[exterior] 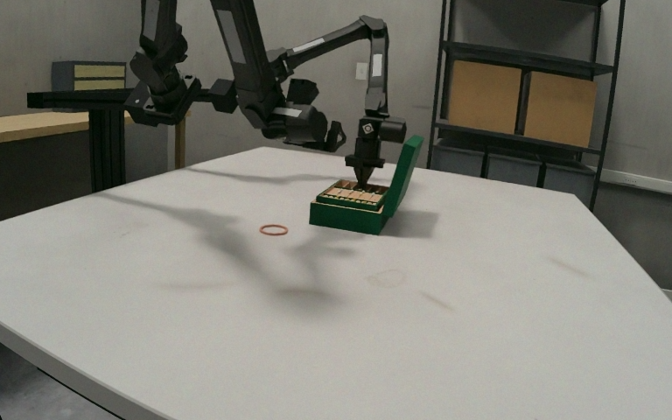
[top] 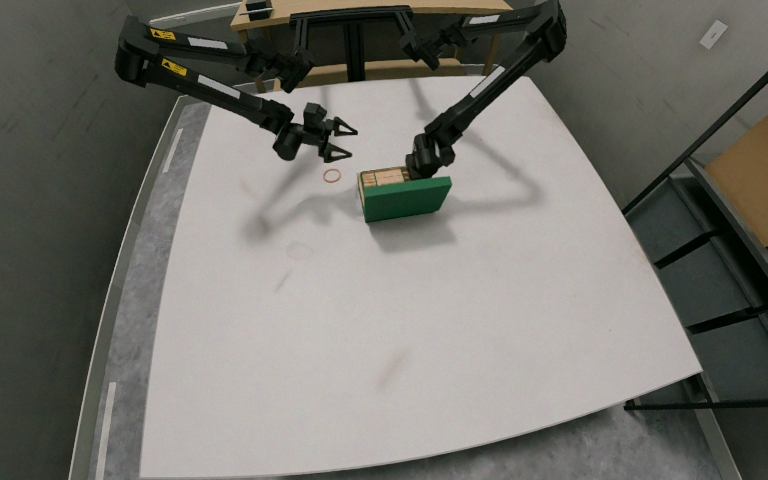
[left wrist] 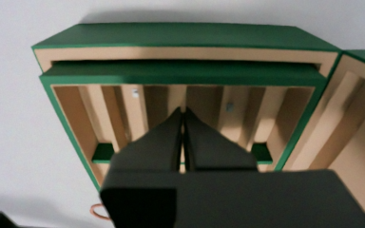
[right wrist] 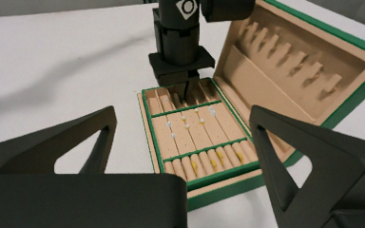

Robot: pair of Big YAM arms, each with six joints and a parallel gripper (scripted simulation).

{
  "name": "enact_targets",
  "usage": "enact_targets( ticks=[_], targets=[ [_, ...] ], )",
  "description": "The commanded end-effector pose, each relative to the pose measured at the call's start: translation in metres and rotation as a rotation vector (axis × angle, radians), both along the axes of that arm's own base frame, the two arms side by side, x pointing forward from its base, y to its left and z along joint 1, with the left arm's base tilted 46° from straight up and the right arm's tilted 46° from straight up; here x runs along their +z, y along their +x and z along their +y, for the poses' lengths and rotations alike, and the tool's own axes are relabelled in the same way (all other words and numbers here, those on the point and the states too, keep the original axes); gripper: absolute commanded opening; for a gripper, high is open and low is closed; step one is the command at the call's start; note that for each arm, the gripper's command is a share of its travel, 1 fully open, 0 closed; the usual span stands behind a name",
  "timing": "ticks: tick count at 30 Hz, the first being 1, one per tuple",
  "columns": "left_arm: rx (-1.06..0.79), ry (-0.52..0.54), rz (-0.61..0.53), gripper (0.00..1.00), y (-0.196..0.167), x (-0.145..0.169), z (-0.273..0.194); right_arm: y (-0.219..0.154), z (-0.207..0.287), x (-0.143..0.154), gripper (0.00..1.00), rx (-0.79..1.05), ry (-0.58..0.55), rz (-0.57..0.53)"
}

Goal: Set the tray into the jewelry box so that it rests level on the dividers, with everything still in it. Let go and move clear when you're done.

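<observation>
The green-edged tray (top: 390,177) (exterior: 346,201) (left wrist: 181,72) (right wrist: 223,175) sits partly inside the open green jewelry box (exterior: 346,218) (left wrist: 185,35) (right wrist: 228,191), its rim standing above the box walls. It looks nearly level. Small white and yellow studs are on its middle panel, yellow pieces are between the rolls, and small silvery pieces lie in the slots. My left gripper (exterior: 362,185) (left wrist: 182,113) (right wrist: 182,102) is shut on a thin divider of the tray. The dividers under the tray are hidden. My right gripper (top: 353,143) is open and empty, above and beside the box.
The box's lid (top: 407,198) (exterior: 403,175) (left wrist: 349,119) (right wrist: 285,71) stands open along one side, close to the left gripper. An orange-red ring (top: 331,175) (exterior: 273,229) (left wrist: 98,212) lies on the table (top: 396,316) (exterior: 471,346) beside the box, below the right gripper.
</observation>
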State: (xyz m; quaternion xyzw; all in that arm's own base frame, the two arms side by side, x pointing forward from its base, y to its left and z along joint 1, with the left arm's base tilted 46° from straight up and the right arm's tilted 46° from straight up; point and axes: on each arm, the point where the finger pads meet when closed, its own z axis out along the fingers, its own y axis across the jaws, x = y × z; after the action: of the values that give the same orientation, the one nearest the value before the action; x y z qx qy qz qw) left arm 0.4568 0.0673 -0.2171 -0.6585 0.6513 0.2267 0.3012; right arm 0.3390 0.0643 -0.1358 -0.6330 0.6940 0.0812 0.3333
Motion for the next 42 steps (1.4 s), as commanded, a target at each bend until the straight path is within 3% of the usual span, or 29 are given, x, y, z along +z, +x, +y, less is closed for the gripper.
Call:
enact_targets(
  ticks=[1,18,19,20,34,39,42],
  targets=[
    [-0.021,-0.009,-0.015,0.00,0.012,-0.005,-0.003,-0.001,0.004,0.002,1.00,0.019,0.000,-0.010],
    [-0.016,-0.002,-0.007,0.00,0.006,-0.003,0.003,-0.001,0.004,0.002,1.00,0.019,0.000,-0.010],
    [-0.015,-0.003,-0.014,0.11,0.006,-0.004,0.002,-0.001,0.004,0.002,1.00,0.019,0.000,-0.010],
    [-0.015,-0.004,-0.017,0.13,0.009,0.001,0.001,-0.001,0.004,0.002,1.00,0.019,0.000,-0.010],
    [-0.018,-0.001,-0.010,0.13,0.007,0.023,-0.016,-0.001,0.004,0.002,1.00,0.019,0.000,-0.010],
    [-0.030,-0.008,-0.005,0.13,-0.012,0.037,-0.037,-0.001,0.004,0.002,1.00,0.019,0.000,-0.010],
    [-0.063,0.000,0.013,0.47,-0.013,0.047,-0.048,-0.001,0.004,0.002,1.00,0.019,0.000,-0.010]
  ],
)
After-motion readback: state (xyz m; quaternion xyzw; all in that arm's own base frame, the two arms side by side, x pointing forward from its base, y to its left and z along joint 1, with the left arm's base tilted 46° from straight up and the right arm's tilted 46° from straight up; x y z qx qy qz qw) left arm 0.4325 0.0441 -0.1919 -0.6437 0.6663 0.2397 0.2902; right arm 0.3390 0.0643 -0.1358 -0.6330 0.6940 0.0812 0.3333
